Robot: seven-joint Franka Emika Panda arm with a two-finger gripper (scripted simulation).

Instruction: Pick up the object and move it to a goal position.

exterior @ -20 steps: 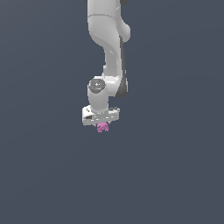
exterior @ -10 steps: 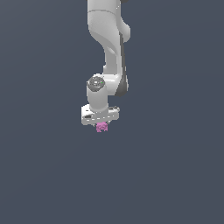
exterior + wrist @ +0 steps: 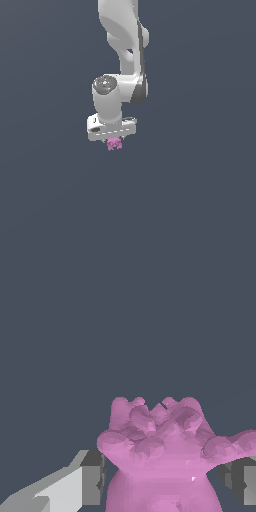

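Observation:
The object is a small pink knobbly lump that hangs just under the white hand of the arm in the exterior view. My gripper is shut on it, and the fingers are mostly hidden behind the hand and the lump. In the wrist view the object fills the space between the two dark finger pads, which press against its sides. Nothing shows under the object but flat dark grey.
The white arm rises from the hand to the top edge of the exterior view. All around is a plain dark grey ground with no other objects, edges or markers visible.
The arm's wrist has shifted slightly; the hand and the pink object between the fingers stay at about the same place in the exterior view.

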